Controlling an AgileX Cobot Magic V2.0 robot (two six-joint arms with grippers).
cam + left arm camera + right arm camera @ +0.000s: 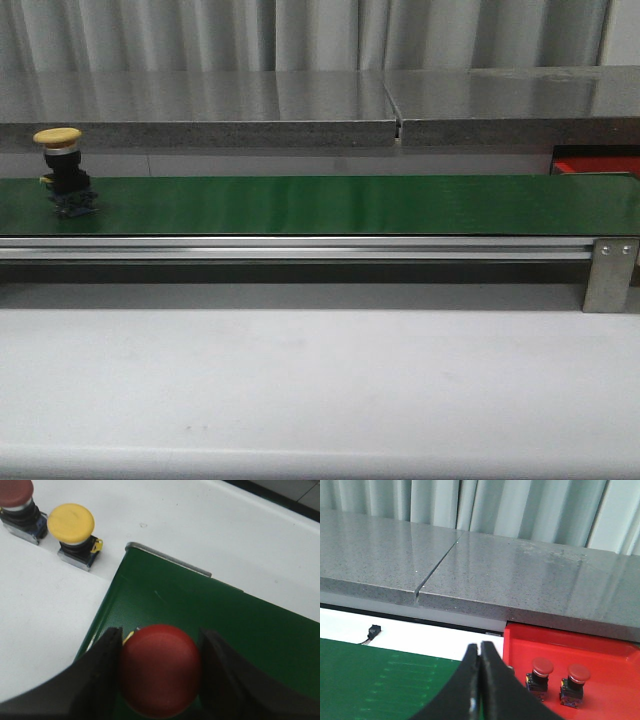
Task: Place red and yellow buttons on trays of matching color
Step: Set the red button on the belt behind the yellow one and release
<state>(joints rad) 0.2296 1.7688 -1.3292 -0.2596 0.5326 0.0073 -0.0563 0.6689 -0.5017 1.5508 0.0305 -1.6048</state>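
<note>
Pinching a red button [160,669] by its cap, the left end effector [159,672] hung over the belt [240,635]. At the belt's far right end lay the red tray [615,652], just beside the right end effector [480,680], fingers pressed together (holding nothing). A yellow button [62,170] stood upright on the belt's left end; no yellow tray showed.

No text, label, brand, number or sign can be read anywhere in these views, neither on the push buttons, the green belt, the red tray, nor the grey stone ledge behind.
</note>
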